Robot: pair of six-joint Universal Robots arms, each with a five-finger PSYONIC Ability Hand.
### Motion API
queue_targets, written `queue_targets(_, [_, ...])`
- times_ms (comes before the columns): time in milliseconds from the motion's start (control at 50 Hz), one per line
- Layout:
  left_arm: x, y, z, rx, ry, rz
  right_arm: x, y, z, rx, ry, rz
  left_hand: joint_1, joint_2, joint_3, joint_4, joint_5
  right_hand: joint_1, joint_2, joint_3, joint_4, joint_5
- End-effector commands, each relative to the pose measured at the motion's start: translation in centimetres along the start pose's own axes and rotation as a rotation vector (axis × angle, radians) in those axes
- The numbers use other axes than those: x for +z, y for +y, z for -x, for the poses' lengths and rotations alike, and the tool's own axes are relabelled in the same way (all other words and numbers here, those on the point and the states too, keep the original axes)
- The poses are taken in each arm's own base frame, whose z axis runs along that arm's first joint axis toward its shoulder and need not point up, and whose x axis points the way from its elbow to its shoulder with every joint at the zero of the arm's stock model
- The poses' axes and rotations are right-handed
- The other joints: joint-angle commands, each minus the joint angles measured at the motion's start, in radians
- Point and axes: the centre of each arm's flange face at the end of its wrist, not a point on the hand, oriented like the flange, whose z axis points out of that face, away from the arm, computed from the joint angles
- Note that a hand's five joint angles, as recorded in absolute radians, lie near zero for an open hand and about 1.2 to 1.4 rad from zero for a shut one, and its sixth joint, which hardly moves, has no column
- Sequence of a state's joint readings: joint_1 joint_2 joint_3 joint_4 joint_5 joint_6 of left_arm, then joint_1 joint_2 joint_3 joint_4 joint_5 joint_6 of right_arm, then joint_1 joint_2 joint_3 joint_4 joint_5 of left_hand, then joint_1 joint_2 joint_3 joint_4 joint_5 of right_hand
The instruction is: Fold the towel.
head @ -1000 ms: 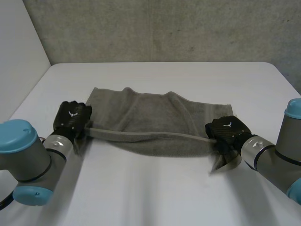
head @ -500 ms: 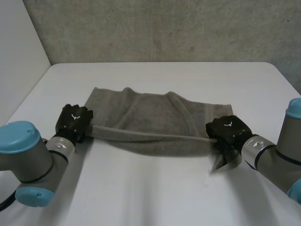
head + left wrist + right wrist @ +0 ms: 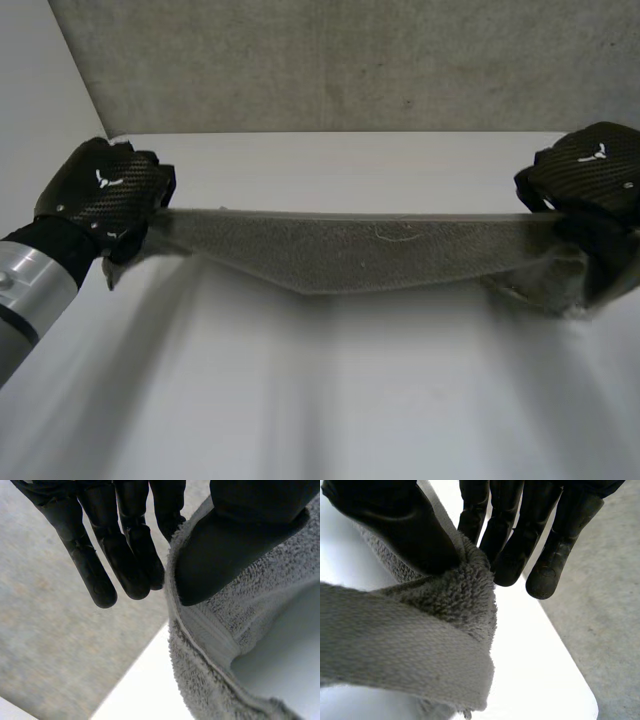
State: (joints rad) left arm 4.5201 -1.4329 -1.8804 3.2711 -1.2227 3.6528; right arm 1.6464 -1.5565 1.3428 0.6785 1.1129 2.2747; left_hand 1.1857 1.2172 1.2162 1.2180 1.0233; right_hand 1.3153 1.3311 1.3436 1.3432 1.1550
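On the left, the left hand (image 3: 105, 195) is pinching one end of the towel (image 3: 370, 250) between its thumb and straight fingers. The grip is sitting right at the hem, so little cloth is caught, and that is where I'd worry first: a tug from the other side could pull the edge out and drop that end.

Across the middle, the towel is hanging stretched between both hands above the white table (image 3: 330, 400), with its belly sagging. From the head view I can't quite tell whether that low fold is brushing the tabletop. If it is dragging, the fold line may come out crooked.

On the right, the right hand (image 3: 590, 175) is clamping its end between thumb and fingers, with a bunched wad drooping beneath it. That loose bulk could land first and leave a lump under the fold.

As for markings, each hand is wearing a small white winged emblem (image 3: 103, 178) on its back. No lettering is readable, and the towel is showing a plain woven band (image 3: 210, 635) but no label.
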Motion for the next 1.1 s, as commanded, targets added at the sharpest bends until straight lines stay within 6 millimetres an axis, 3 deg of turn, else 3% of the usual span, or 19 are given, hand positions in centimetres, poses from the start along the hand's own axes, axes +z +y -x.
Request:
queue_targets(20, [0.7, 2.8, -1.0, -0.068, 0.091, 0.162, 2.3, 2.7, 2.0, -0.083, -0.204, 0.146, 0.211, 0.179, 0.180, 0.178, 0.198, 0.081, 0.065, 0.053, 0.053, 0.067])
queue_targets(120, [3.2, 7.2, -2.7, -0.122, 0.171, 0.303, 4.7, 4.3, 4.1, -0.066, -0.319, 0.194, 0.211, 0.179, 0.180, 0.178, 0.198, 0.081, 0.065, 0.053, 0.053, 0.067])
queue_targets(180, [4.3, 8.1, -2.9, -0.129, 0.181, 0.322, 6.7, 5.3, 4.5, -0.070, -0.335, 0.225, 0.211, 0.179, 0.180, 0.178, 0.198, 0.081, 0.065, 0.053, 0.053, 0.067])
queue_targets(260, [8.4, 8.6, -2.2, -0.105, 0.146, 0.299, 9.5, 5.5, 3.4, -0.095, -0.257, 0.194, 0.211, 0.179, 0.180, 0.178, 0.198, 0.081, 0.065, 0.053, 0.053, 0.067])
queue_targets(360, [12.9, 4.7, -0.5, -0.033, 0.023, 0.152, 13.3, 2.7, -0.2, -0.131, 0.018, 0.042, 0.211, 0.179, 0.180, 0.178, 0.198, 0.081, 0.065, 0.053, 0.053, 0.067])
queue_targets(380, [14.2, 2.8, 1.2, -0.015, -0.056, 0.077, 14.1, 0.9, -2.0, -0.148, 0.145, -0.048, 0.211, 0.179, 0.180, 0.178, 0.198, 0.081, 0.065, 0.053, 0.053, 0.067])
queue_targets(400, [14.3, 2.8, 1.3, -0.015, -0.057, 0.076, 14.5, -0.9, -3.6, -0.159, 0.262, -0.153, 0.211, 0.179, 0.180, 0.178, 0.198, 0.081, 0.065, 0.053, 0.053, 0.067])
queue_targets(440, [16.2, -2.1, 4.6, 0.032, -0.224, -0.141, 14.9, -2.5, -4.6, -0.167, 0.361, -0.265, 0.211, 0.179, 0.180, 0.178, 0.198, 0.081, 0.065, 0.053, 0.053, 0.067])
queue_targets(520, [16.8, -5.9, 6.9, 0.060, -0.369, -0.363, 13.8, -5.5, -7.1, -0.190, 0.558, -0.487, 0.211, 0.179, 0.180, 0.178, 0.198, 0.081, 0.065, 0.053, 0.053, 0.067])
queue_targets(540, [16.2, -8.2, 7.9, 0.078, -0.432, -0.490, 12.4, -6.7, -7.9, -0.193, 0.630, -0.573, 0.211, 0.179, 0.180, 0.178, 0.198, 0.081, 0.065, 0.053, 0.053, 0.067])
queue_targets(560, [16.2, -8.3, 7.9, 0.078, -0.433, -0.491, 10.8, -7.6, -8.2, -0.207, 0.675, -0.625, 0.211, 0.179, 0.180, 0.178, 0.198, 0.081, 0.065, 0.053, 0.053, 0.067])
queue_targets(620, [14.4, -11.0, 9.2, 0.087, -0.505, -0.647, 10.1, -7.0, -7.8, -0.193, 0.641, -0.606, 0.211, 0.179, 0.180, 0.178, 0.198, 0.081, 0.065, 0.053, 0.053, 0.067])
queue_targets(680, [13.7, -10.2, 8.7, 0.064, -0.486, -0.644, 10.7, -6.0, -6.9, -0.181, 0.581, -0.567, 0.211, 0.179, 0.180, 0.178, 0.198, 0.081, 0.065, 0.053, 0.053, 0.067])
queue_targets(780, [13.8, -6.2, 6.6, 0.022, -0.409, -0.531, 11.5, -3.3, -3.6, -0.115, 0.343, -0.405, 0.211, 0.179, 0.180, 0.178, 0.198, 0.081, 0.065, 0.053, 0.053, 0.067])
queue_targets(880, [13.0, 0.5, 3.7, -0.012, -0.333, -0.334, 12.1, -1.6, -2.1, -0.074, 0.244, -0.315, 0.211, 0.179, 0.180, 0.178, 0.198, 0.081, 0.065, 0.053, 0.053, 0.067])
queue_targets(940, [12.8, 2.6, 3.1, -0.022, -0.317, -0.273, 13.0, 0.0, -0.8, -0.050, 0.179, -0.253, 0.211, 0.179, 0.180, 0.178, 0.198, 0.081, 0.065, 0.053, 0.053, 0.067])
queue_targets(980, [12.3, 6.0, 1.5, -0.042, -0.282, -0.174, 13.6, 1.0, -0.1, -0.034, 0.143, -0.217, 0.211, 0.179, 0.180, 0.178, 0.198, 0.081, 0.065, 0.053, 0.053, 0.067])
queue_targets(1060, [11.7, 8.4, -0.1, -0.059, -0.236, -0.101, 14.6, 3.2, 1.8, -0.007, 0.062, -0.134, 0.211, 0.179, 0.180, 0.178, 0.198, 0.081, 0.065, 0.053, 0.053, 0.067])
queue_targets(1100, [11.3, 9.5, -0.9, -0.067, -0.210, -0.069, 15.5, 5.7, 4.2, 0.009, -0.039, -0.033, 0.211, 0.179, 0.180, 0.178, 0.198, 0.081, 0.065, 0.053, 0.053, 0.067])
